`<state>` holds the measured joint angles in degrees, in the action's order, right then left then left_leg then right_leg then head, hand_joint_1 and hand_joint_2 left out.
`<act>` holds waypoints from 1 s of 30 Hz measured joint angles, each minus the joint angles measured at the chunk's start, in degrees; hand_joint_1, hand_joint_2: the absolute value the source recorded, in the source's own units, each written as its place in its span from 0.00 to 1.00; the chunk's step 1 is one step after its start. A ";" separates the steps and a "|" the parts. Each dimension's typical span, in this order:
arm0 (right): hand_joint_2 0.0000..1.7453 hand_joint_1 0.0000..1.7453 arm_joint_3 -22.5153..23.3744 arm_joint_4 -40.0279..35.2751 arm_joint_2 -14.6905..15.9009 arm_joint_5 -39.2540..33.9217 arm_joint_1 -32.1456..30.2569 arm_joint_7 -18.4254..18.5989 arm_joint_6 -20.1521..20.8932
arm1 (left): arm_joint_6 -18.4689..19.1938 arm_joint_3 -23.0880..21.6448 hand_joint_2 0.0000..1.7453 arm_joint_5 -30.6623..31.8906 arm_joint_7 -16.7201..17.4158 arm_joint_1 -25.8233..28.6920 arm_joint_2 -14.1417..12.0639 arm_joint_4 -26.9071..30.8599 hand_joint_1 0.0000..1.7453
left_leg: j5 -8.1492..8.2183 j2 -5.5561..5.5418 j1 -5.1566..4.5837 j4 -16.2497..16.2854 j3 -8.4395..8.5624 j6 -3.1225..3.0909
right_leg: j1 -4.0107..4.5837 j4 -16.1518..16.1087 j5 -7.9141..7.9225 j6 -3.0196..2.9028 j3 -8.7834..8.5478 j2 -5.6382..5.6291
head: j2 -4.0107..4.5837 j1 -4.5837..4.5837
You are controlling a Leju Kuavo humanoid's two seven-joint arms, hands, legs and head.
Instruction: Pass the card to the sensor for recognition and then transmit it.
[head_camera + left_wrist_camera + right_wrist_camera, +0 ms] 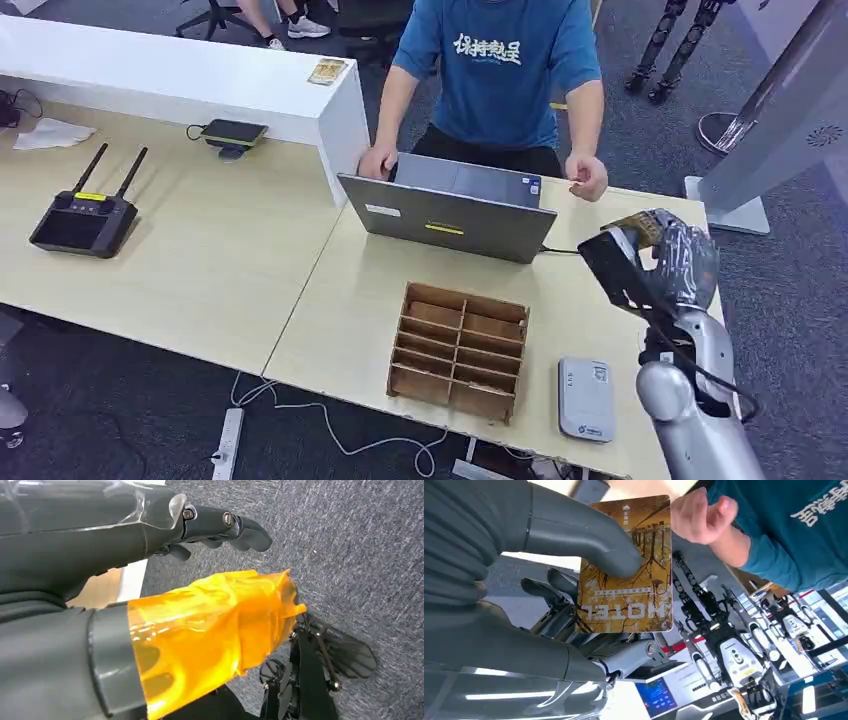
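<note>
Right hand [574,565] pinches glossy rectangular card [634,580]; ribbed grey cover.

My right hand [668,262] is raised over the table's [250,270] right end, gripping a card [635,228] by its middle. White sensor [586,398] lies flat near the front edge, just right of the wooden organizer [459,349]. A person [500,80] sits behind the laptop [447,207].

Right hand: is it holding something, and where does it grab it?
Yes. The right hand holds a hotel card, its thumb pressed on the middle of the card's printed face. The left hand holds nothing.
</note>
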<state>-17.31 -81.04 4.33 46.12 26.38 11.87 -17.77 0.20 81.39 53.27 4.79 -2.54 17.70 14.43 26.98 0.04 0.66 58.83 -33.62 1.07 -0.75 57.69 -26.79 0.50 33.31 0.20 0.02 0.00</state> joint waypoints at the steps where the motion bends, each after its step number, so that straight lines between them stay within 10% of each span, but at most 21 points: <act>1: 1.00 1.00 -0.22 1.90 -0.07 -0.11 2.20 0.15 0.37 | 0.04 -0.04 0.00 0.48 0.09 -0.01 -0.04 0.00 0.00 | 0.00 0.00 0.00 0.00 0.00 0.00 | 0.00 0.01 0.00 0.00 0.02 -0.01 | 0.00 0.00; 16: 1.00 1.00 -2.75 30.43 -4.22 8.32 28.37 4.24 -0.17 | 0.98 -3.06 0.00 4.52 0.74 -0.74 -0.77 -0.02 0.00 | -0.09 -0.08 0.00 0.00 -0.06 0.01 | 0.00 0.04 0.04 -0.05 0.08 0.07 | 0.00 -0.02; 30: 1.00 1.00 -3.08 43.01 -6.27 12.41 34.94 6.64 -2.49 | 1.05 -4.66 0.00 5.18 1.11 -0.85 -1.29 -0.20 0.00 | -0.09 -0.10 0.00 0.01 -0.08 0.01 | 0.00 0.03 0.04 -0.04 0.09 0.10 | 0.00 0.00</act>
<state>-20.39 -38.03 -1.94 58.53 61.31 18.51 -20.26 1.25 76.74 58.45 5.90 -3.39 16.41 14.23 26.90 -0.06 0.65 58.84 -33.70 1.08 -0.75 57.72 -26.75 0.46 33.39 0.30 0.02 0.00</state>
